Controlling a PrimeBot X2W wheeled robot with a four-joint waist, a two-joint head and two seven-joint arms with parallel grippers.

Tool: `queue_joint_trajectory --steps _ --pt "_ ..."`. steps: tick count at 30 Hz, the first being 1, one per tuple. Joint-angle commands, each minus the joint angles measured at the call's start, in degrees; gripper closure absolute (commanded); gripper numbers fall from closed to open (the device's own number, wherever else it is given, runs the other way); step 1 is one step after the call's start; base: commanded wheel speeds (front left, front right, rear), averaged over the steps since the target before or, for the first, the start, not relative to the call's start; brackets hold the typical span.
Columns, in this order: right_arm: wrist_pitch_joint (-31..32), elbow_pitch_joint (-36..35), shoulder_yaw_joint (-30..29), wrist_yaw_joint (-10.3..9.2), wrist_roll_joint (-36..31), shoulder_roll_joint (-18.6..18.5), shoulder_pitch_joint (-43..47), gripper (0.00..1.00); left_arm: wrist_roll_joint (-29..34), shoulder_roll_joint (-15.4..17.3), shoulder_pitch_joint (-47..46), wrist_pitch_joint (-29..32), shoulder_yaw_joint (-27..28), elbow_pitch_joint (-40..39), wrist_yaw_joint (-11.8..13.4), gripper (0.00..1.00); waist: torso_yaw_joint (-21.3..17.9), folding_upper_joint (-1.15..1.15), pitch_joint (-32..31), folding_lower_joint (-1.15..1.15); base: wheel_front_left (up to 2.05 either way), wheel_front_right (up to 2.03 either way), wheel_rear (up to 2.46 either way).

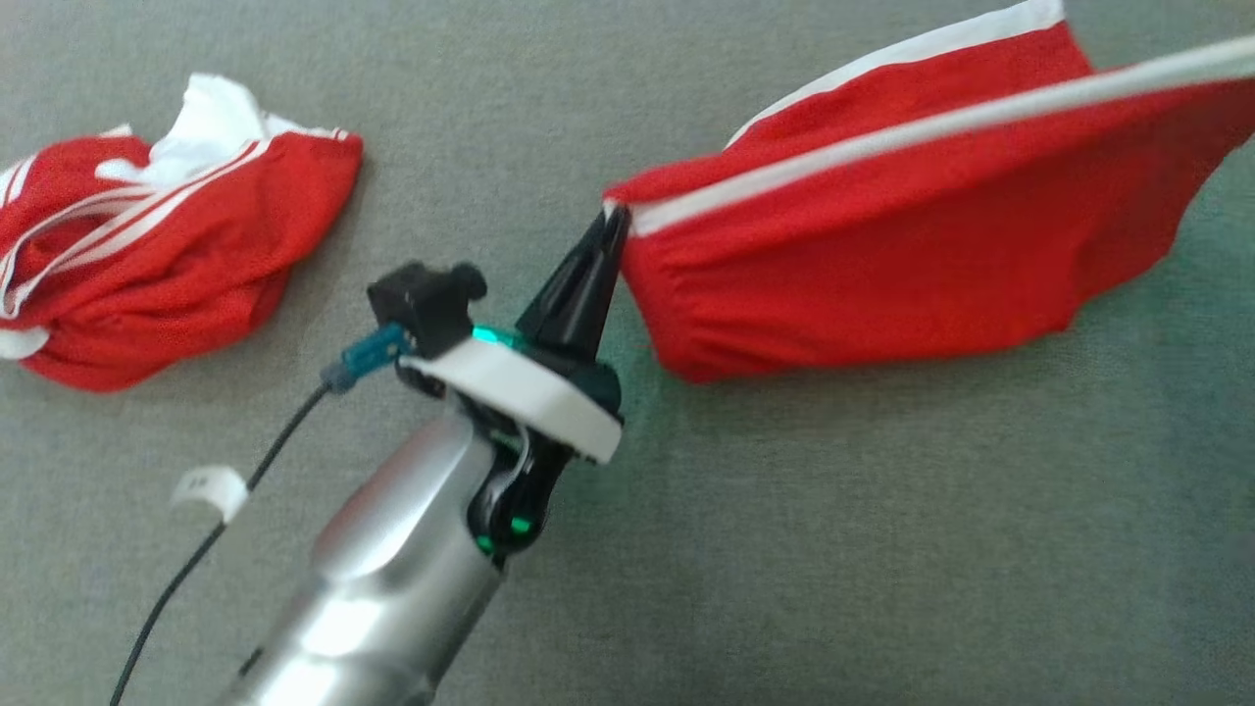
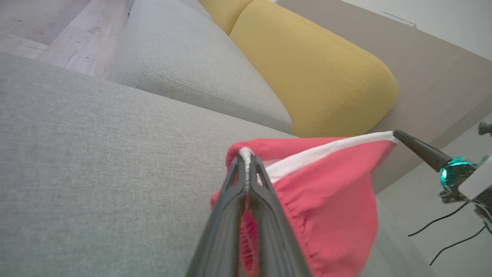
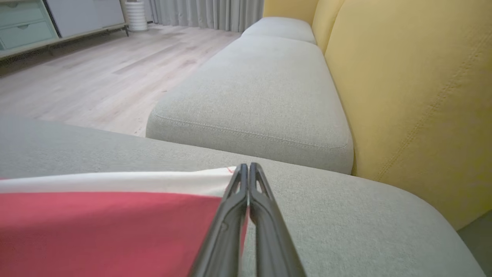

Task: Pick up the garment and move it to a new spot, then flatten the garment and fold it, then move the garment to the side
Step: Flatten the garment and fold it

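The left gripper [image 1: 612,227] is clamped on the white-trimmed corner of the red, white-striped fabric garment [image 1: 882,245]; the right gripper [image 3: 249,169], fingers pressed together, seems to pinch the opposite corner. The garment stretches taut over the grey sofa cushion [image 1: 784,549], long axis running from the frame's centre to its upper right.

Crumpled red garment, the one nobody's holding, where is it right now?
The crumpled red garment lies at the head view's upper left on the grey cushion, left of the left gripper, which pinches the stretched red garment.
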Motion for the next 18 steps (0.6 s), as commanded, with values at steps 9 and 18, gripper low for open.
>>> queue_joint_trajectory --steps 9,18 --pt "-3.8 12.9 9.6 0.18 -1.1 -3.1 -15.5 1.00 -2.4 -1.6 -10.7 -1.9 -1.4 5.4 -0.7 1.00 4.3 0.00 6.0 -0.01 0.00 0.00 0.00" --pt "-11.8 25.7 18.0 0.18 -1.6 -0.4 -23.7 0.15 -5.9 -2.2 -14.8 -5.0 -5.2 11.0 -0.7 0.20 4.9 0.00 7.2 -0.01 0.00 0.00 0.00"
